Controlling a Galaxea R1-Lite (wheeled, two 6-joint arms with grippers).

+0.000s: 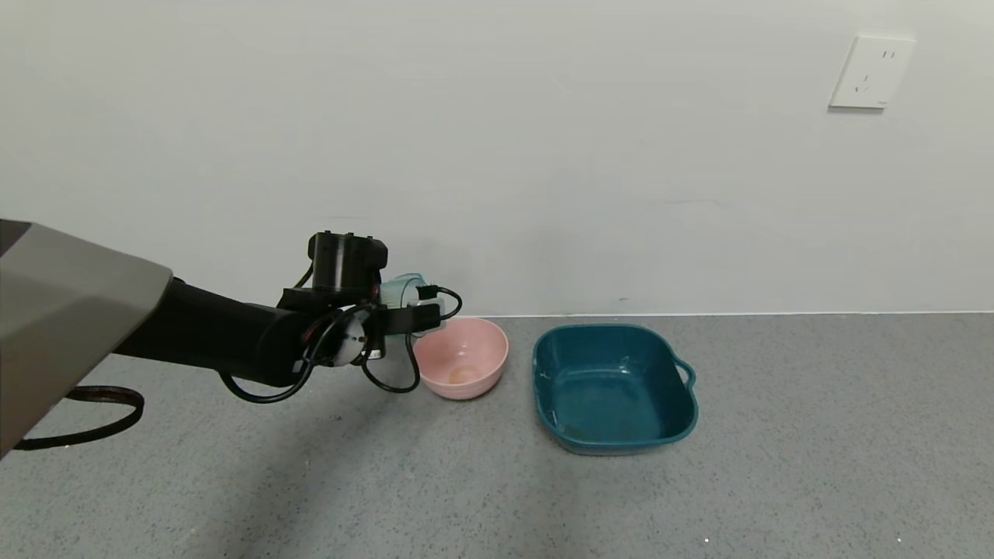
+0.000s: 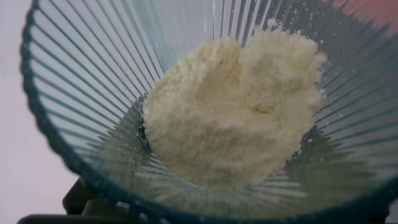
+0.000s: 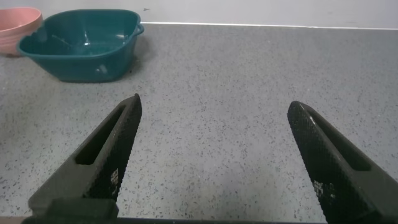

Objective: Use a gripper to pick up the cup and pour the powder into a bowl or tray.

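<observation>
My left gripper (image 1: pixel 413 307) is shut on the ribbed pale blue-green cup (image 1: pixel 403 288) and holds it tipped on its side just above the near-left rim of the pink bowl (image 1: pixel 483 345). In the left wrist view the cup (image 2: pixel 68 93) fills the picture, with a clump of cream powder (image 2: pixel 236 112) lying against its lower wall, short of the rim. A pale yellowish patch (image 1: pixel 463 375) lies at the bowl's bottom. My right gripper (image 3: pixel 214 104) is open and empty, low over the grey floor; it does not show in the head view.
A dark teal squarish tray (image 1: pixel 613 332) with a side handle sits just right of the pink bowl; it also shows in the right wrist view (image 3: pixel 81 43), beside the bowl (image 3: pixel 17 25). A white wall runs close behind both. The surface is grey speckled floor.
</observation>
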